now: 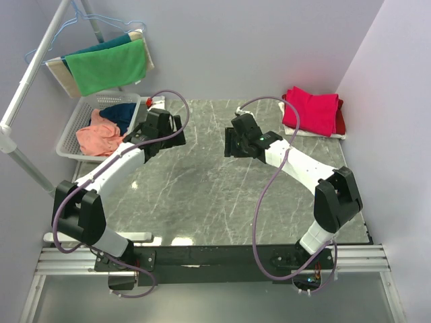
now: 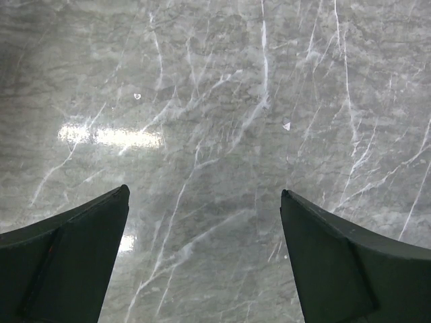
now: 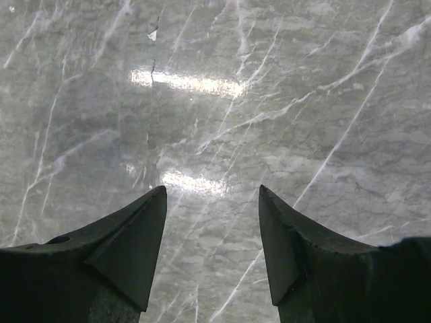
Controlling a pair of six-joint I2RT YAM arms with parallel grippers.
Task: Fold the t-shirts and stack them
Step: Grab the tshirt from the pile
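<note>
A folded crimson-pink t-shirt (image 1: 311,110) lies on a red one (image 1: 341,118) in a stack at the table's far right. A salmon-orange t-shirt (image 1: 99,136) and a dark navy one (image 1: 122,112) lie crumpled in a white basket (image 1: 73,128) at the far left. My left gripper (image 1: 174,130) is open and empty over the table, right of the basket; its wrist view (image 2: 205,198) shows only bare marble. My right gripper (image 1: 234,142) is open and empty near the table's middle, left of the stack; its wrist view (image 3: 212,195) shows only marble.
Bright green (image 1: 106,67), teal and beige cloths hang on a rack (image 1: 42,50) at the far left, above the basket. The grey marble table (image 1: 202,195) is walled on the left, back and right. Purple cables loop over both arms.
</note>
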